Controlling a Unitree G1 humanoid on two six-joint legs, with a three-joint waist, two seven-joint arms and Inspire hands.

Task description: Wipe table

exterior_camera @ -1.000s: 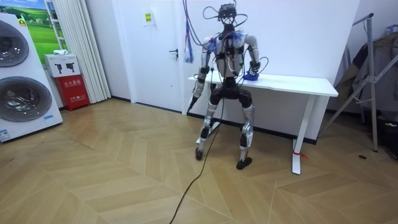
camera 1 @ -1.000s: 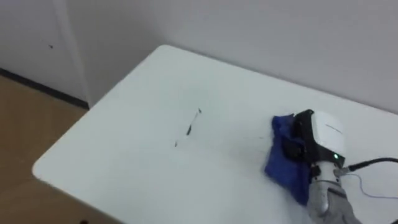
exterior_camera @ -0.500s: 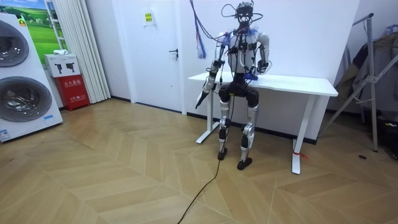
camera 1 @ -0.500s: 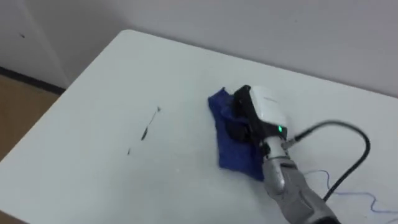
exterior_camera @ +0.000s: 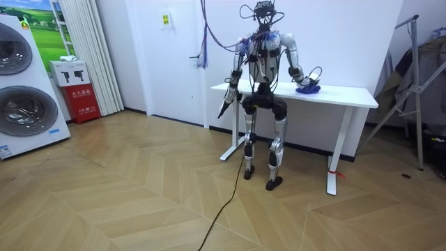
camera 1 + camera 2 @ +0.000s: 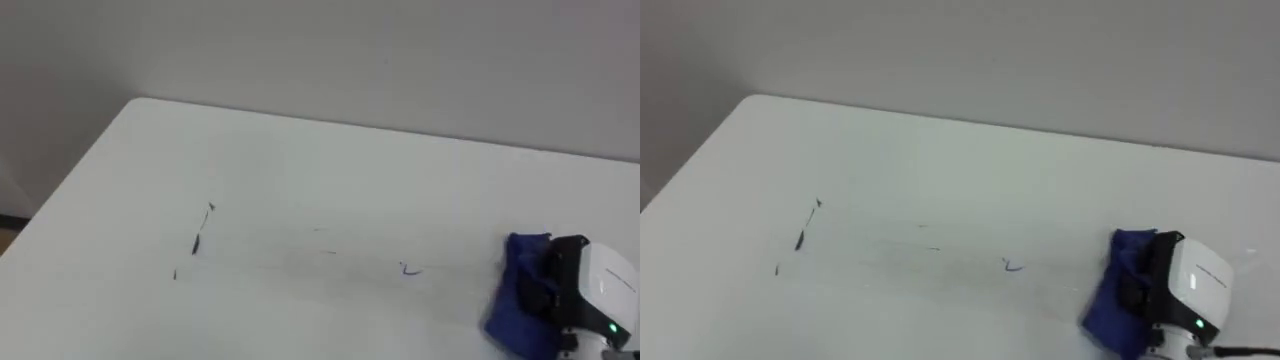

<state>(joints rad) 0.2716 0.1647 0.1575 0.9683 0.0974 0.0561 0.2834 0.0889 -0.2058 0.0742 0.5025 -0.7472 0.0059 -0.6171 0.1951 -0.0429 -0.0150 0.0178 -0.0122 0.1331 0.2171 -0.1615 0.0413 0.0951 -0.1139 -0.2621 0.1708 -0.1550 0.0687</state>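
While the blue cloth (image 6: 507, 303) lies under the right hand (image 6: 600, 290) — finger curl cannot be told — the distant pen marks (image 6: 197, 240) may be missed.

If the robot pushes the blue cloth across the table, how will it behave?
The cloth looks soft and floppy: it lies bunched in folds under the right hand, so a push from one edge would likely crumple it. The table looks smooth, so the cloth probably slides easily when pressed flat.

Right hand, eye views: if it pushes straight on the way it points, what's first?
The crumpled blue cloth right ahead of the right hand; past it, probably the small blue squiggle on the white table.
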